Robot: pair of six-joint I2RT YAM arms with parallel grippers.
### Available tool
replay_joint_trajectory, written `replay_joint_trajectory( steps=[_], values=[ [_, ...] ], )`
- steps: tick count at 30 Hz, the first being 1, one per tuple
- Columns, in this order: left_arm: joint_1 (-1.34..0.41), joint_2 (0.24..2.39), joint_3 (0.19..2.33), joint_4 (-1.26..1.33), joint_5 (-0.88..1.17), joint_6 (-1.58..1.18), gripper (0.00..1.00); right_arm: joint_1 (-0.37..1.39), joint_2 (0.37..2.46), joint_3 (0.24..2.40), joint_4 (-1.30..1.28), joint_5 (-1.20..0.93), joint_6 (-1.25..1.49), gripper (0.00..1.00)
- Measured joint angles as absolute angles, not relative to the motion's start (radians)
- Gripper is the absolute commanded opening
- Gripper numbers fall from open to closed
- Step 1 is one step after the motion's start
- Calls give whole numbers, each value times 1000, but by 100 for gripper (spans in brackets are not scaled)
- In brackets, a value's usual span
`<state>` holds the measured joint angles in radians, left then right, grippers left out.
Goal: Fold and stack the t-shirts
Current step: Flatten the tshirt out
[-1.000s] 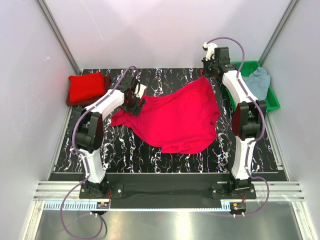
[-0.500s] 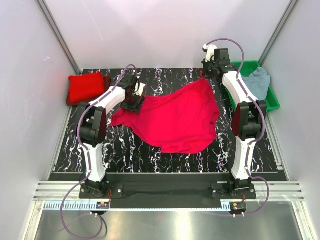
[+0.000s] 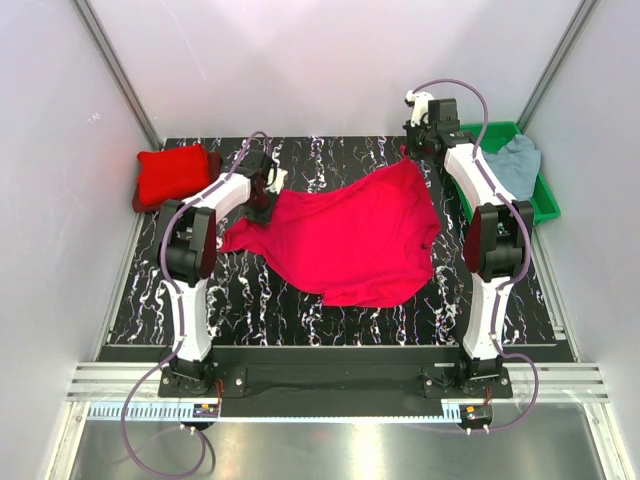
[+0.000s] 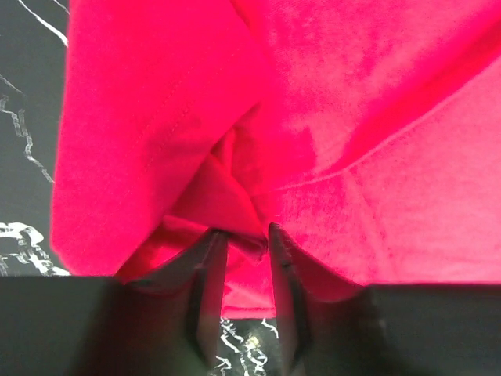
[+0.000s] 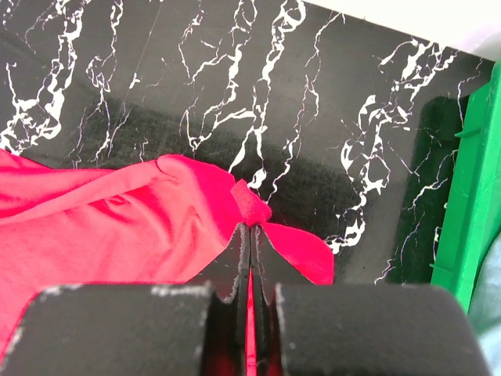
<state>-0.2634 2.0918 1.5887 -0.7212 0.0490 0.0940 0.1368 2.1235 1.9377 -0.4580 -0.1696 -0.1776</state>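
Left end effector (image 4: 241,235) and right end effector (image 5: 250,231) both pinch the red shirt (image 3: 350,235); folding not begun.
I count one folded shirt (image 3: 170,175) far left and a grey shirt (image 3: 515,160) in the tray (image 3: 545,205) far right. The red shirt lies spread on the surface (image 3: 330,160). Right jaws are clenched on its far corner, left jaws narrow on a bunched left-edge fold.

Red t-shirt (image 3: 350,235) lies spread; folded red shirt (image 3: 172,174) left, grey-blue shirt (image 3: 515,160) right.

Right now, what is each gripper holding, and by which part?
Both hold the spread red t-shirt: the right gripper pinches its far corner, the left gripper a bunched fold at its left end.
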Motion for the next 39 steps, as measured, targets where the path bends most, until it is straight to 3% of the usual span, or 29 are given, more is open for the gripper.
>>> replay_joint_trajectory(
  steps=[11, 16, 25, 31, 39],
  values=[
    [-254, 2037, 1658, -817, 69, 107, 0, 137, 2025, 1874, -456, -107, -202, 0],
    [-248, 1879, 1814, -871, 94, 167, 0, 134, 1814, 1787, -461, -57, -206, 0],
    [-247, 1478, 1857, -929, 102, 237, 0, 126, 1341, 1714, -476, 36, -218, 0],
    [-247, 1348, 1857, -964, 88, 267, 0, 111, 1155, 1743, -532, 96, -228, 0],
    [-247, 1199, 1881, -933, 10, 344, 0, 70, 1105, 1934, -574, 123, -258, 0]
  ],
)
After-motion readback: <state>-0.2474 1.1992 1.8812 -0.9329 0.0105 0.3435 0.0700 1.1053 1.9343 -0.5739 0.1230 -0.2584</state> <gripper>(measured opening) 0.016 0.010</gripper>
